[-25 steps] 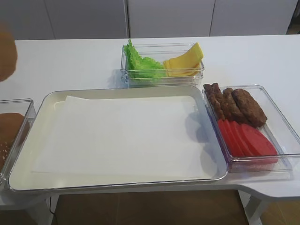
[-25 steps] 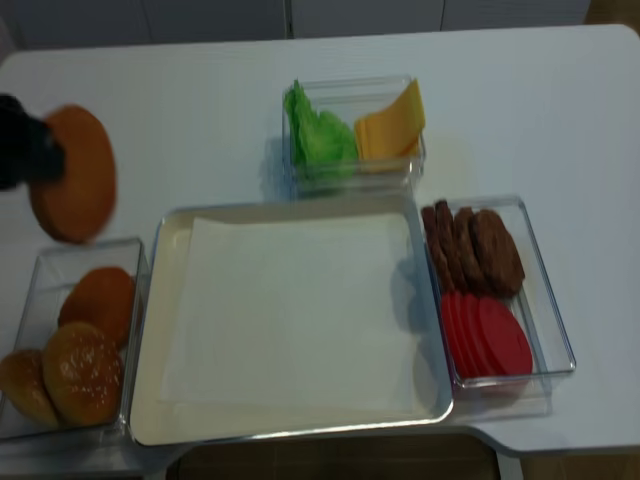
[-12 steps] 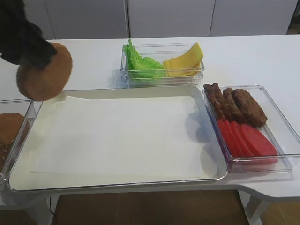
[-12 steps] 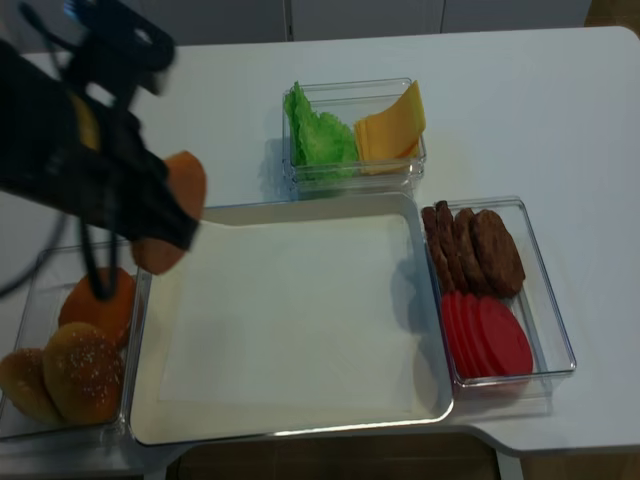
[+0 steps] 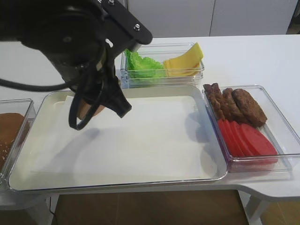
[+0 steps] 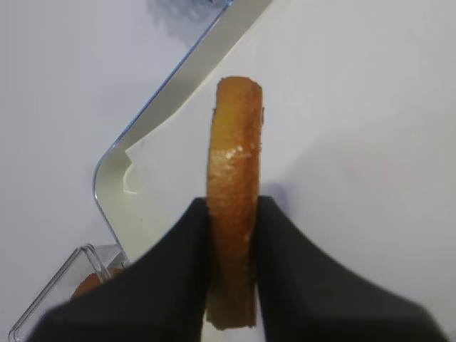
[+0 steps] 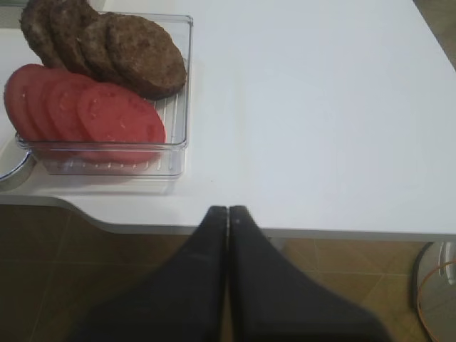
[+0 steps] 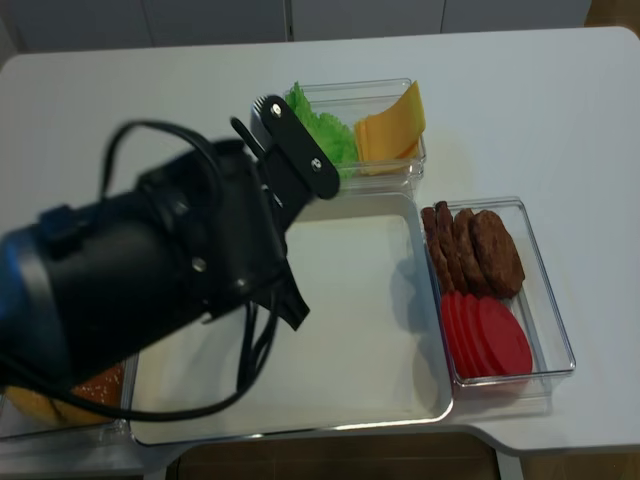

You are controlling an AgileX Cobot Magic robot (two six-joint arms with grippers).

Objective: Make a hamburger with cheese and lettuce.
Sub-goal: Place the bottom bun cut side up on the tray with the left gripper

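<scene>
A white table (image 5: 262,56) carried a metal tray (image 5: 206,154) lined with white paper (image 5: 154,140). Above the tray's left part, the left gripper (image 6: 231,224) was clamped on the hamburger (image 6: 234,178) bun half, held on edge. Behind the tray, apparently in one clear bin, sat the lettuce (image 5: 140,63) and the cheese (image 5: 185,61). The right gripper (image 7: 228,214) hung off the table edge, jaws together.

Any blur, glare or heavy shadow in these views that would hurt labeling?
Exterior high: sharp; the left arm casts a soft shadow on the tray paper. Realsense view: the arm is softly blurred and hides most of the tray. Left wrist: the bun half is fairly sharp, with a small glint on its crust. Right wrist: the right gripper is dark and featureless; the tomato slices are evenly lit.
</scene>
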